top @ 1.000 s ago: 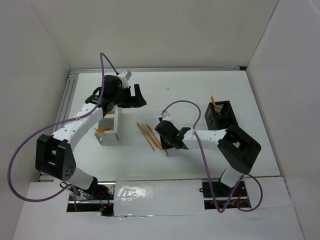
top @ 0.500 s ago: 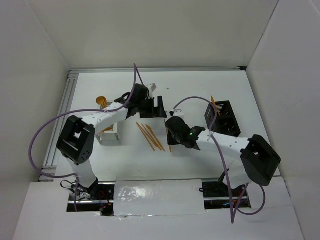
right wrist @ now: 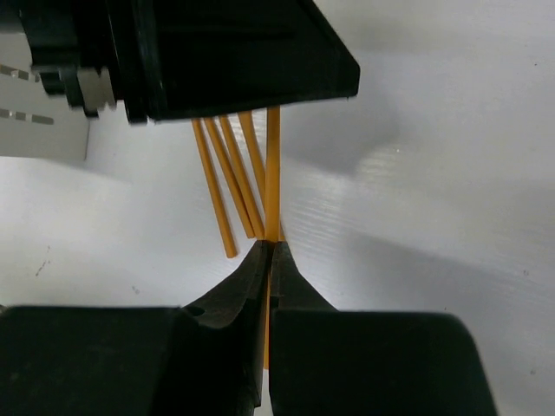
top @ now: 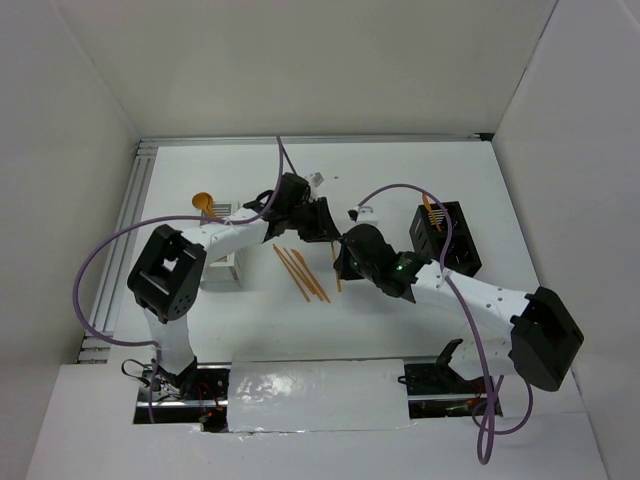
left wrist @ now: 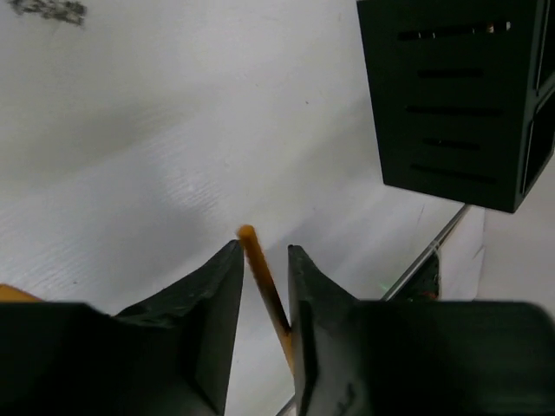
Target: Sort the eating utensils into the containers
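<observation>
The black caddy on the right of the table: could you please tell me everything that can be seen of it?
The black caddy is a small rectangular open-topped box that looks like matte black plastic, divided inside into compartments. The left wrist view shows rows of narrow horizontal slots in its wall. It stands upright on the white table, on the right side and turned slightly askew. At least one orange fork stands in its far-left compartment, tines up. Only the table and that fork are seen touching it.

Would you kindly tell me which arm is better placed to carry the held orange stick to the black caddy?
Right, probably: the right pincer is shut on the orange stick, and the black caddy stands on its side.
</observation>
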Available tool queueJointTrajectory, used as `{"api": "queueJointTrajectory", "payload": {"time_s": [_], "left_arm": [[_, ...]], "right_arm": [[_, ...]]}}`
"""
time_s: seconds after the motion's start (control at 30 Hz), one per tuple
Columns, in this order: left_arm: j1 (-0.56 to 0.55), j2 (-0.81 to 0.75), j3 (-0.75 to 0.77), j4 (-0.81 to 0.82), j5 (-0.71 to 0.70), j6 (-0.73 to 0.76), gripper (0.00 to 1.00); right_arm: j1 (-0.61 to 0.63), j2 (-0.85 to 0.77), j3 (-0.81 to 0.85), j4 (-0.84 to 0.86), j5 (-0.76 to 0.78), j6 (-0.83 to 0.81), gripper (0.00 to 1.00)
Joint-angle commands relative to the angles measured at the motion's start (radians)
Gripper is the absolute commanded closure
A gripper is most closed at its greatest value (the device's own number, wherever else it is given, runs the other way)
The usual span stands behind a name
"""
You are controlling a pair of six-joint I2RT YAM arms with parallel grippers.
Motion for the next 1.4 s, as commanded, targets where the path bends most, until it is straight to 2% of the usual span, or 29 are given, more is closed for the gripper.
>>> {"api": "queueJointTrajectory", "payload": {"time_s": [0.0,0.07,0.1,0.2,0.23,0.27,0.33,0.47,0.63,0.77,0.93,1.07,1.13,1.37], "left_arm": [[-0.046,0.013,0.052,0.053,0.031,-0.03,0.64],[-0.051,0.018,0.067,0.048,0.013,-0.031,0.83],[-0.053,0.018,0.072,0.048,0.014,-0.034,0.98],[-0.053,0.013,0.072,0.079,0.031,0.008,1.0],[-0.051,0.002,0.069,0.117,0.031,0.028,1.0],[-0.053,-0.002,0.067,0.181,0.031,0.07,1.0],[-0.05,-0.011,0.046,0.256,0.028,0.099,1.0],[-0.047,-0.004,0.108,0.347,0.057,0.148,1.0],[-0.086,0.008,0.155,0.604,0.221,0.179,1.0],[-0.149,0.045,0.213,0.767,0.274,0.193,1.0],[-0.243,0.143,0.343,0.974,0.291,0.223,1.0],[-0.3,0.255,0.432,0.998,0.264,0.246,1.0],[-0.33,0.3,0.455,1.065,0.246,0.259,1.0],[-0.363,0.448,0.561,1.145,0.189,0.262,1.0]], "right_arm": [[-0.012,-0.005,0.03,0.04,0.007,-0.018,1.0],[-0.015,-0.001,0.04,0.04,-0.003,-0.018,1.0],[-0.02,-0.001,0.051,0.04,-0.004,-0.018,1.0],[-0.051,-0.004,0.146,-0.087,-0.017,-0.036,0.83],[-0.067,-0.013,0.183,-0.138,0.004,-0.042,0.61],[-0.071,-0.036,0.258,-0.231,0.051,-0.07,0.47],[-0.083,-0.1,0.319,-0.304,0.097,-0.08,0.2],[-0.161,-0.246,0.401,-0.359,0.168,-0.099,0.0],[-0.241,-0.338,0.422,-0.419,0.355,-0.082,0.0],[-0.328,-0.363,0.465,-0.43,0.462,-0.07,0.0],[-0.33,-0.412,0.49,-0.416,0.536,-0.061,0.0],[-0.327,-0.453,0.481,-0.416,0.553,-0.056,0.0],[-0.325,-0.497,0.47,-0.416,0.553,-0.061,0.0],[-0.322,-0.591,0.438,-0.405,0.539,-0.067,0.0]]}}
